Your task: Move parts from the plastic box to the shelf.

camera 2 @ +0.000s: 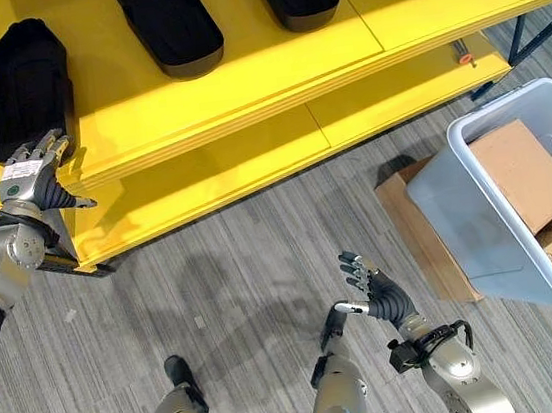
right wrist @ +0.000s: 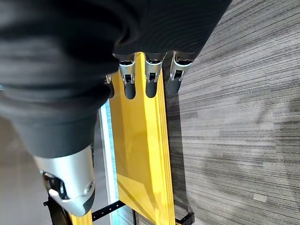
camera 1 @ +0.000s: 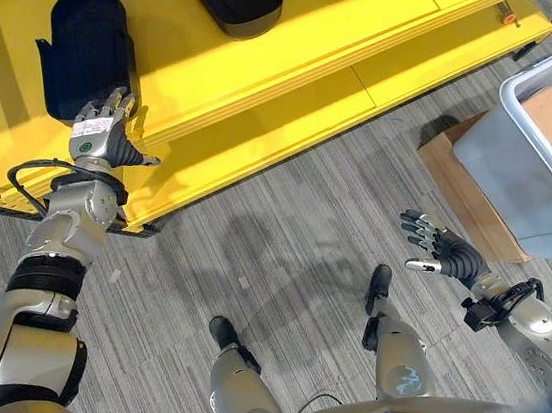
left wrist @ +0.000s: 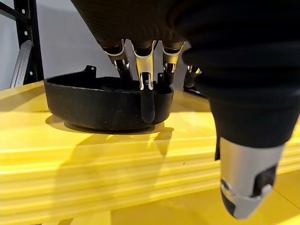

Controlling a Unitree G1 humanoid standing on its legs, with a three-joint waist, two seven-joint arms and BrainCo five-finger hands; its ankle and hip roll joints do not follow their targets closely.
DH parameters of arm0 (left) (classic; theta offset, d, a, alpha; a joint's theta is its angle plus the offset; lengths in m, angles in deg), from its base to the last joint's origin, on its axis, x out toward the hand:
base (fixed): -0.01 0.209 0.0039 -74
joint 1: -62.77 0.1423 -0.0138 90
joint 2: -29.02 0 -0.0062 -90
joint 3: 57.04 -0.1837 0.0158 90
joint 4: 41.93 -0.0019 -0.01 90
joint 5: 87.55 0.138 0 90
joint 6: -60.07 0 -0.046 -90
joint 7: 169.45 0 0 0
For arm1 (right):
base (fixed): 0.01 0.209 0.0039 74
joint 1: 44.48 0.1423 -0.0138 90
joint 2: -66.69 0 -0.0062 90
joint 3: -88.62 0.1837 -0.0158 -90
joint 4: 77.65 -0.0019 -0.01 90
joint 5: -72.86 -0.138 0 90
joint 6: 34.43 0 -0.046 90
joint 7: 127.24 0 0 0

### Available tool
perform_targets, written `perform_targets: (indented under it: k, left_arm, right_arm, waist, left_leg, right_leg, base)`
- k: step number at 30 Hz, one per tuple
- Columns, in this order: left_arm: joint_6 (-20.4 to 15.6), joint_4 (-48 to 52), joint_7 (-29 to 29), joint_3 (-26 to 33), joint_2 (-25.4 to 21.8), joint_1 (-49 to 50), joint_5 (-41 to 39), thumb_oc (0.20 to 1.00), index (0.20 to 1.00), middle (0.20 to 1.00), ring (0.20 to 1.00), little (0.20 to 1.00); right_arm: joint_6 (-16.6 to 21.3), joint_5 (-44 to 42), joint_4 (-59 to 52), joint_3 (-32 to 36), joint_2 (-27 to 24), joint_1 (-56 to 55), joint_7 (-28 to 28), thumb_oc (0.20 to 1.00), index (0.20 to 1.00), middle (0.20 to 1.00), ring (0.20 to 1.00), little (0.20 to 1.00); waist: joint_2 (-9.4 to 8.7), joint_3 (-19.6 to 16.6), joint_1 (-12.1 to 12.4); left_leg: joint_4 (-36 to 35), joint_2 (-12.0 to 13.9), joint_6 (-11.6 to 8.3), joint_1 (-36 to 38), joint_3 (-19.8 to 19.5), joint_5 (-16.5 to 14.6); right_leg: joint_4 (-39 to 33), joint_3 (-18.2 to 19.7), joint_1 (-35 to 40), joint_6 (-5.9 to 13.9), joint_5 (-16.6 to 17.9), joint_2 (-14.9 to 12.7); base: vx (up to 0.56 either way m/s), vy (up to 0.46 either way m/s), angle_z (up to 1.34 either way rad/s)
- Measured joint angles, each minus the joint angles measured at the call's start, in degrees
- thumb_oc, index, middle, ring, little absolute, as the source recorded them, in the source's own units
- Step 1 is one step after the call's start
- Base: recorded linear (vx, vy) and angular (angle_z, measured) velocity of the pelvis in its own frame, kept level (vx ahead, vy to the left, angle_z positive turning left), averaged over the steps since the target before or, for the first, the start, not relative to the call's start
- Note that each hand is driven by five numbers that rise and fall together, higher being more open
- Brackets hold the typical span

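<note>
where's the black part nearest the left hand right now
In the head views it lies at the left end of the yellow shelf, the black part just beyond the left hand, whose fingers hover at its rim.

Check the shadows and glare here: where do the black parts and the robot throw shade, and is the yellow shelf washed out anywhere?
Left wrist view: the black part throws a soft shadow on the yellow shelf beneath it, past the left hand. Right eye view: a diffuse shadow darkens the grey floor near the right hand; the shelf top shows mild sheen, not washed out.
</note>
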Motion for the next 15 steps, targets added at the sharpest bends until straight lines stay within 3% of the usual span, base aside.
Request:
perform_targets:
  k: [5,10,15]
  left_arm:
    - [-0.03,-0.21,0.0,-0.67,0.02,-1.42,-1.11,1.0,1.0,1.0,1.0,1.0]
    - [-0.23,-2.34,0.01,-5.56,0.22,-7.79,-2.22,1.0,1.0,1.0,1.0,1.0]
    - [-0.84,-4.95,0.02,-8.91,0.55,-10.01,-3.85,1.0,1.0,1.0,1.0,1.0]
  right_arm:
    - [0.0,-0.01,-0.03,-0.11,0.0,-0.17,0.48,1.0,1.0,1.0,1.0,1.0]
    - [0.01,-0.02,-1.17,-0.32,0.0,-0.25,0.58,1.0,1.0,1.0,1.0,1.0]
    - [0.01,-0.1,-1.37,-2.06,0.0,-0.8,0.71,1.0,1.0,1.0,1.0,1.0]
  waist:
    - [-0.3,-0.21,-0.94]
    - [-0.34,-0.5,-1.22]
    - [-0.43,-3.91,-2.16]
  left_leg:
    - [2.46,0.55,0.2,-0.91,-0.04,-1.3]
    - [3.24,0.61,0.26,-1.26,0.27,-1.35]
    - [4.3,0.67,0.59,-2.23,0.28,-1.78]
  right_leg:
    - [0.28,0.52,-0.37,-0.12,0.11,0.02]
    - [0.41,1.43,-1.22,-0.82,0.8,0.03]
    - [0.26,1.92,-1.86,-1.22,0.58,-0.09]
  base:
    - [0.0,0.009,-0.04]
    - [0.0,0.014,-0.07]
    - [0.0,0.001,-0.02]
